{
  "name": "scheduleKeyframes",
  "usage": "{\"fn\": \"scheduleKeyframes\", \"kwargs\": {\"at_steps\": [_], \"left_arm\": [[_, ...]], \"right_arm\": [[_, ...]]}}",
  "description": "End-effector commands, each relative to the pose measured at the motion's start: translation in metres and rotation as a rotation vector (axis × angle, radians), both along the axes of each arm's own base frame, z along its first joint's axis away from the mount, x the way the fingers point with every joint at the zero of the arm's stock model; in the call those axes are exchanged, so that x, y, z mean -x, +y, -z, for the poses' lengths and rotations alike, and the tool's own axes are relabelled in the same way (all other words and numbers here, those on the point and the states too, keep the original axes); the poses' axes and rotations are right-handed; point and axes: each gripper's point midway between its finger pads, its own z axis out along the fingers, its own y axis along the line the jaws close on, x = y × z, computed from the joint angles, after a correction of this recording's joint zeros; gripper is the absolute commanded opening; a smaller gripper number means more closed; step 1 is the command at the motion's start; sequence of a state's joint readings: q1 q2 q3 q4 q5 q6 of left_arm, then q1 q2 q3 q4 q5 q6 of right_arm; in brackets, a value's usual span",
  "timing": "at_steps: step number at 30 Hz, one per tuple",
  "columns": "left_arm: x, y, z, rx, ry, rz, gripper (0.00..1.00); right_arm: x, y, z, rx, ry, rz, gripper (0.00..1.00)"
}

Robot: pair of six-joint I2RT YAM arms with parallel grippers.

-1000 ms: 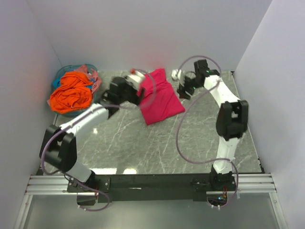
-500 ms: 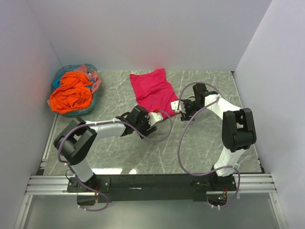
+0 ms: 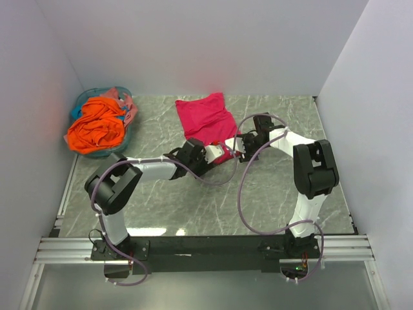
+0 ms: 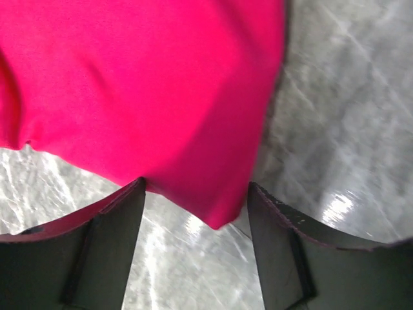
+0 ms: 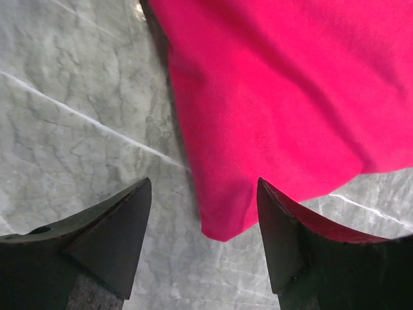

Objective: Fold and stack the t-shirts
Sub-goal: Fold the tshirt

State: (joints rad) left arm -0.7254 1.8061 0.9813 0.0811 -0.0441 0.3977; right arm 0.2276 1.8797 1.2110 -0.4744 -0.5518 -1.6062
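Left tool (image 4: 197, 187): open, jaws set wide, nothing clamped; one near corner of the crimson-pink t-shirt (image 3: 205, 117) points down into the gap between the jaws, and from the wrist view it cannot be told whether either jaw touches the cloth; right tool (image 5: 204, 184): likewise open, jaws wide, holding nothing, the other near corner of the same shirt lying between them over bare marble; both tools sit low and close together at the near edge of that shirt, the left arm (image 3: 151, 169) reaching in from the left, the right arm (image 3: 290, 139) bent in from the right; crimson-pink t-shirt: folded to a rough rectangle, flat on the counter (image 3: 271, 194), in the far middle, slightly skewed, far edge near the back wall; orange t-shirt (image 3: 97, 126): crumpled in a heap, piled in the round teal basket (image 3: 82, 102) at the far left corner and spilling over its rim; salmon-pink t-shirt (image 3: 124, 97): bunched at the back and right of the same basket, mostly under the orange one, only part showing; basket well apart from the crimson shirt and from both tools; counter: grey-green veined marble finish, white walls on three sides; lilac cables (image 3: 240, 187) loop from each arm above the surface
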Motion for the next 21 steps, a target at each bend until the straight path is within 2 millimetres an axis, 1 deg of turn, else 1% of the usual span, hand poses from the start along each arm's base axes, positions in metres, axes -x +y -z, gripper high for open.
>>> {"fn": "scheduleKeyframes", "kwargs": {"at_steps": [1, 2, 4, 5, 6, 8, 9, 10, 12, 13, 14, 15, 16, 17, 18, 19, 20, 21], "left_arm": [[-0.021, 0.004, -0.004, -0.024, -0.055, -0.035, 0.69], [-0.025, 0.004, -0.006, -0.024, -0.063, -0.042, 0.68], [-0.03, 0.007, -0.004, -0.043, -0.068, -0.062, 0.65], [-0.032, 0.007, -0.004, -0.046, -0.072, -0.063, 0.63], [-0.032, 0.007, -0.003, -0.049, -0.071, -0.064, 0.62], [-0.033, 0.007, -0.001, -0.054, -0.07, -0.063, 0.57], [-0.033, 0.007, -0.001, -0.054, -0.069, -0.059, 0.55], [-0.033, 0.007, 0.001, -0.055, -0.061, -0.056, 0.49], [-0.031, 0.006, 0.004, -0.056, -0.046, -0.045, 0.4], [-0.029, 0.006, 0.006, -0.055, -0.034, -0.038, 0.28], [-0.028, 0.005, 0.005, -0.053, -0.03, -0.035, 0.22], [-0.027, 0.006, 0.006, -0.053, -0.026, -0.035, 0.15], [-0.024, 0.006, 0.005, -0.047, -0.021, -0.031, 0.06], [-0.023, 0.005, 0.003, -0.04, -0.02, -0.025, 0.03], [-0.022, 0.005, -0.002, -0.029, -0.025, -0.024, 0.01], [-0.018, 0.005, -0.003, -0.025, -0.017, -0.017, 0.0], [-0.012, 0.005, -0.002, -0.024, 0.007, -0.003, 0.01], [-0.008, 0.004, -0.004, -0.017, 0.019, 0.005, 0.0]], "right_arm": [[-0.02, 0.005, -0.009, 0.013, -0.057, -0.003, 0.72], [-0.021, 0.006, -0.007, 0.017, -0.053, 0.002, 0.72], [-0.026, 0.009, -0.006, 0.015, -0.045, 0.001, 0.7], [-0.026, 0.01, -0.005, 0.016, -0.033, 0.004, 0.69], [-0.031, 0.012, -0.006, 0.015, -0.038, 0.007, 0.68], [-0.031, 0.014, -0.004, 0.024, -0.024, 0.009, 0.62], [-0.035, 0.016, -0.005, 0.027, -0.023, 0.011, 0.59], [-0.033, 0.018, -0.003, 0.034, -0.01, 0.007, 0.5], [-0.034, 0.019, -0.003, 0.04, 0.001, 0.005, 0.4], [-0.03, 0.019, -0.001, 0.044, 0.02, 0.001, 0.28], [-0.029, 0.02, -0.001, 0.045, 0.024, -0.002, 0.21], [-0.026, 0.02, -0.001, 0.043, 0.032, -0.005, 0.16], [-0.024, 0.019, -0.001, 0.043, 0.039, -0.006, 0.07], [-0.019, 0.018, -0.001, 0.045, 0.053, -0.006, 0.02], [-0.017, 0.017, -0.002, 0.045, 0.06, -0.005, 0.0], [-0.014, 0.017, -0.002, 0.042, 0.068, -0.006, 0.0], [-0.005, 0.015, -0.005, 0.04, 0.086, -0.004, 0.0], [-0.001, 0.013, -0.007, 0.039, 0.094, 0.003, 0.0]]}}
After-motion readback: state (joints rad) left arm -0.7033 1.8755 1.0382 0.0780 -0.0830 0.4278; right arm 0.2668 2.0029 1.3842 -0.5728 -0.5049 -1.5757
